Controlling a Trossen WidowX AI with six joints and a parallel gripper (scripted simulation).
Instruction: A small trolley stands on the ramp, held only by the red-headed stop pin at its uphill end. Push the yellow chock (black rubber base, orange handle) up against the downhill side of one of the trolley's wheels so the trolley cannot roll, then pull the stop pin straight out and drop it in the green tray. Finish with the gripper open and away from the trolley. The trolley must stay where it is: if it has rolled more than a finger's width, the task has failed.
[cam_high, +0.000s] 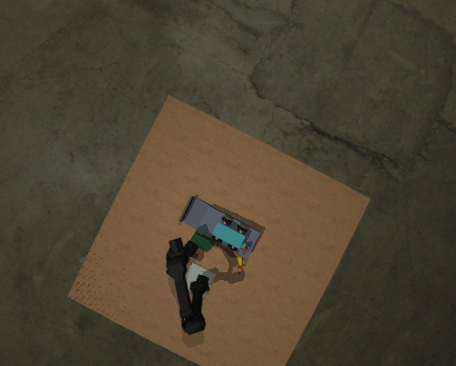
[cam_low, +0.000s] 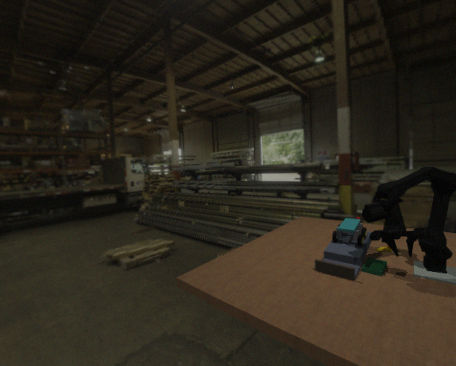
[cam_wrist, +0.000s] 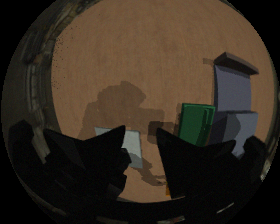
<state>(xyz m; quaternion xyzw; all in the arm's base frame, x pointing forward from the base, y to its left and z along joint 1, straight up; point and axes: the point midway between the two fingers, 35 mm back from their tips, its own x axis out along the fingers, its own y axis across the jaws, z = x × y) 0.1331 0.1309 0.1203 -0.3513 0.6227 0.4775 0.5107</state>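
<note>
The teal trolley (cam_high: 229, 235) (cam_low: 349, 225) stands on the grey-blue ramp (cam_high: 202, 212) (cam_low: 345, 252) (cam_wrist: 232, 90). The red-headed stop pin (cam_high: 245, 248) is at its uphill end. The yellow chock (cam_high: 240, 262) (cam_low: 384, 248) is on the table beside the ramp's uphill end; its orange handle (cam_wrist: 168, 188) shows partly behind a finger in the wrist view. The green tray (cam_high: 202, 241) (cam_low: 375, 266) (cam_wrist: 197, 122) is beside the ramp and looks empty. My gripper (cam_low: 404, 254) (cam_wrist: 140, 130) is partly open and empty, pointing down above the table, between the tray and the arm's base.
The pale base plate (cam_high: 195, 272) (cam_low: 425, 271) (cam_wrist: 133, 150) lies under the arm's base. A dark end stop (cam_high: 186, 209) (cam_low: 336, 269) (cam_wrist: 236, 63) rises at the ramp's downhill end. The arm's shadow falls on the table near the plate.
</note>
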